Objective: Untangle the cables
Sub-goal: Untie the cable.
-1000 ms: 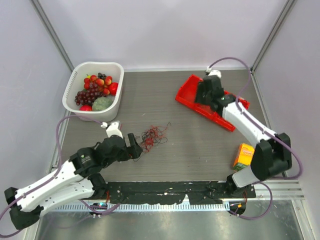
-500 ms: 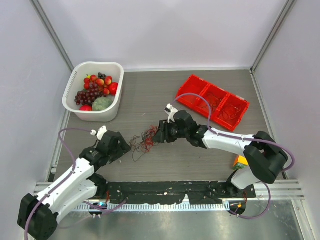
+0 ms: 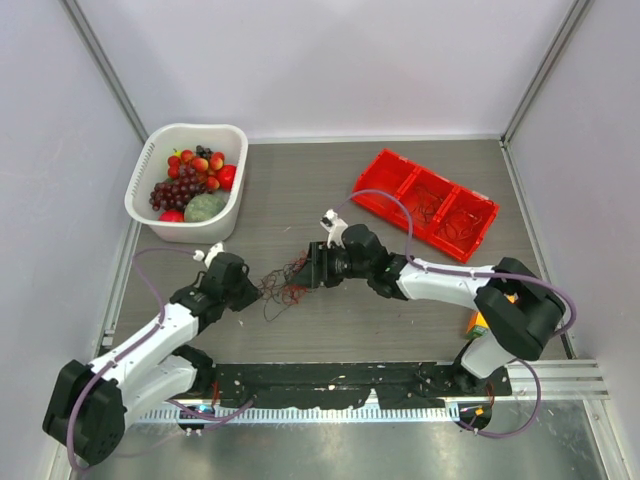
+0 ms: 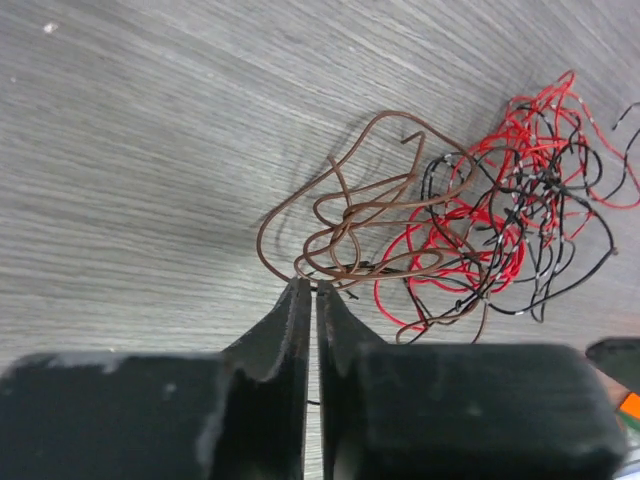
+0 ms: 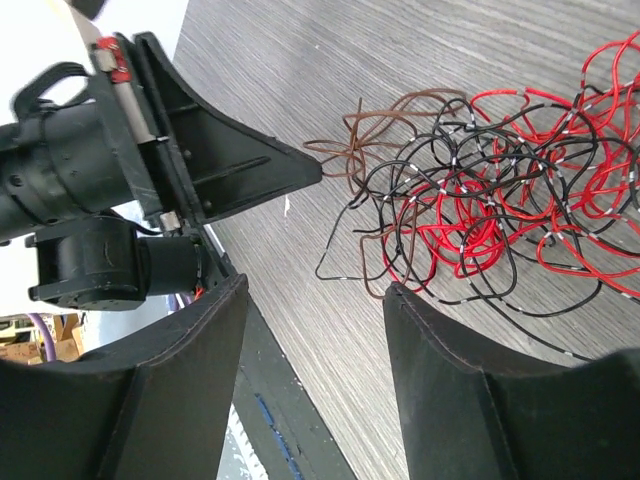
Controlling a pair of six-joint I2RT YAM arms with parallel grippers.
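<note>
Right, the cables (image 3: 290, 281) sit mid-bench (image 3: 400, 310), a loose red-and-black clump lying flat between the two arms. Left pincer (image 3: 254, 287) is low at the clump's left edge, jaws pressed almost together on the brown strand (image 4: 340, 215) that loops out clear of the rest. My left wrist view puts the loop's near bend right at the tips. It looks nipped, though the wire is too thin for me to be sure. It makes sense as the pick: brown is the only strand standing out on its own, with just its far end running into the red loops. Right pincer (image 3: 312, 270) is opposite, just beside the clump's right side, fingers spread wide with nothing between them, angled down over the red and black mass. I read that as the anchor: clamp the bulk so the left can draw the brown strand out sideways instead of dragging the whole knot. The red tray (image 3: 440, 178) at far right holds some thin strands, so it's likely the drop spot for freed ones. Risks: brown slips from the tips, or snags where it meets the red.
</note>
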